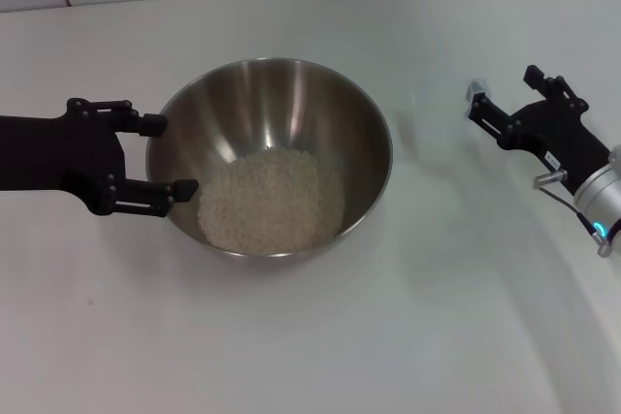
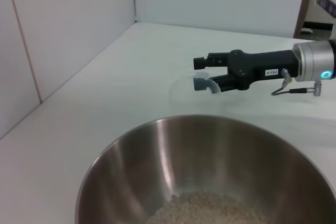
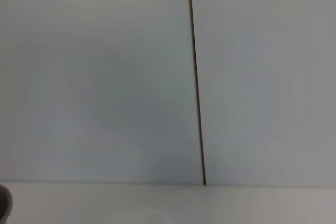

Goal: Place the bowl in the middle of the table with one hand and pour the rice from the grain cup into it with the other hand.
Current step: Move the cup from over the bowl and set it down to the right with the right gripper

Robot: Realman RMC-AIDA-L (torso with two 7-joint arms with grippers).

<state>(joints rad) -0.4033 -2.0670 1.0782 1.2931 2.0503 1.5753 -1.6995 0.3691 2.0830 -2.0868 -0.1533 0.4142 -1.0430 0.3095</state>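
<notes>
The surface (image 1: 320,336) carries the bowl (image 1: 359,123) centrally, rice (image 1: 272,201) heaped inside. The left gripper (image 1: 170,154) is spread around its rim; withdrawal could drag it. The right gripper (image 1: 500,99), well apart, appears released beside the barely visible grain cup (image 2: 184,85), which could be toppled.

This looks like a bare robot test bench in a lab rather than a home kitchen. A plain white table (image 1: 291,336) runs up to white wall panels (image 3: 105,77) split by thin dark seams (image 3: 197,77) at the far side. The only kitchen items are a steel bowl (image 1: 291,94) of rice (image 1: 272,201) and a small clear cup.
</notes>
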